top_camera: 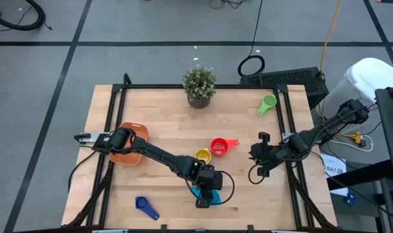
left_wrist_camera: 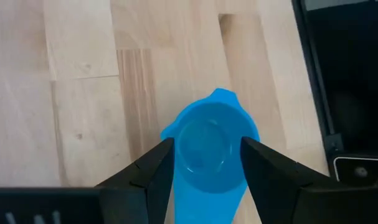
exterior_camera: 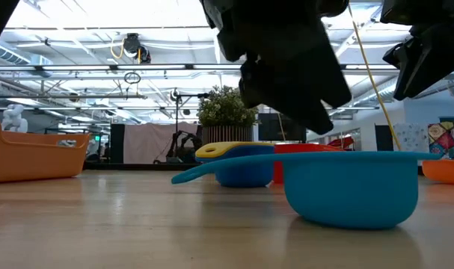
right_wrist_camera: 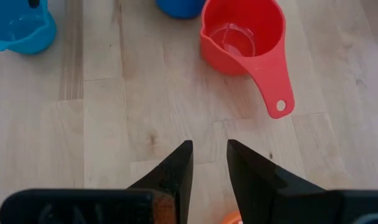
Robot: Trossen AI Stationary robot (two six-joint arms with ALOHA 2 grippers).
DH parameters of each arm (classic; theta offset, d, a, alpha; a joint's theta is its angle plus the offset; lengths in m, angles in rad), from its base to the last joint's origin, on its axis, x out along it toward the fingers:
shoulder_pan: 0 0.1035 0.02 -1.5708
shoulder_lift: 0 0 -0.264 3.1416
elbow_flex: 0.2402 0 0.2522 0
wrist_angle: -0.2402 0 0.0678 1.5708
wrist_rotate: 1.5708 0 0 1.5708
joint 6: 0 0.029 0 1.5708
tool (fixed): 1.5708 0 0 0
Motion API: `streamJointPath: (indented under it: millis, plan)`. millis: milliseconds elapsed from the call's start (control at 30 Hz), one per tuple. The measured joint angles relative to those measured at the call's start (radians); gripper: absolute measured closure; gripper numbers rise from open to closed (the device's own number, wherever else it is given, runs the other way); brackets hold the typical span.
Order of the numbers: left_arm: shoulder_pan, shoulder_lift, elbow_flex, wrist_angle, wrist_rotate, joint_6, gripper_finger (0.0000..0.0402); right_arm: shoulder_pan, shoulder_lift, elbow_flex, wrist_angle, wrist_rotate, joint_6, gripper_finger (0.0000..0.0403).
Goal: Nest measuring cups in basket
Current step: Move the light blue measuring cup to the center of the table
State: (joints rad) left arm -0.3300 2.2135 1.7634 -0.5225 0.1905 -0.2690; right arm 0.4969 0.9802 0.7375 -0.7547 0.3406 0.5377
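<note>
The left arm reaches low across the tabletop point(top_camera: 164, 123), its left end effector point(left_wrist_camera: 207, 158) pointing down at the near edge, fingers point(left_wrist_camera: 152, 168) open above the light blue cup point(left_wrist_camera: 210, 146), which stands on the wood. Just beyond it lie the yellow cup point(top_camera: 202, 155) and red cup point(top_camera: 221, 146). The right end effector point(right_wrist_camera: 208, 163) hovers with a narrow gap, holding nothing, the red cup ahead of it. The high view shows the dark blue cup point(top_camera: 145, 206), the basket point(top_camera: 129, 144) under the left arm's base end, the green cup point(top_camera: 267, 103) and the plant point(top_camera: 199, 86).
</note>
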Motion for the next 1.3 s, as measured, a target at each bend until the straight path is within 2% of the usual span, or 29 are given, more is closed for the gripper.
streamJointPath:
  millis: [433,600,700,833,867,1133,1300]
  plan:
    - [-0.008,0.080,-0.002,-0.029,-0.001,-0.022,0.0215,0.000,0.000,0.000,-0.006,0.000,0.007,0.0312]
    - [0.000,0.076,0.000,-0.024,-0.057,-0.025,0.0219,0.000,0.000,0.000,-0.006,0.000,0.019,0.0312]
    - [0.006,0.076,0.000,-0.031,-0.060,-0.037,0.0255,0.000,0.000,0.000,-0.006,-0.001,0.026,0.0312]
    - [0.010,0.076,0.000,-0.048,-0.033,-0.044,0.0369,0.000,0.000,0.000,-0.006,-0.001,0.026,0.0312]
    - [0.009,0.076,0.000,-0.047,-0.028,-0.046,0.0383,0.000,0.000,0.000,-0.006,-0.001,0.026,0.0312]
    - [0.005,0.076,0.000,-0.049,-0.034,-0.056,0.0391,0.000,0.000,0.000,-0.006,-0.001,0.026,0.0312]
    - [0.004,0.073,0.001,-0.106,-0.034,-0.059,0.0391,0.000,0.000,0.000,-0.005,-0.001,0.025,0.0312]
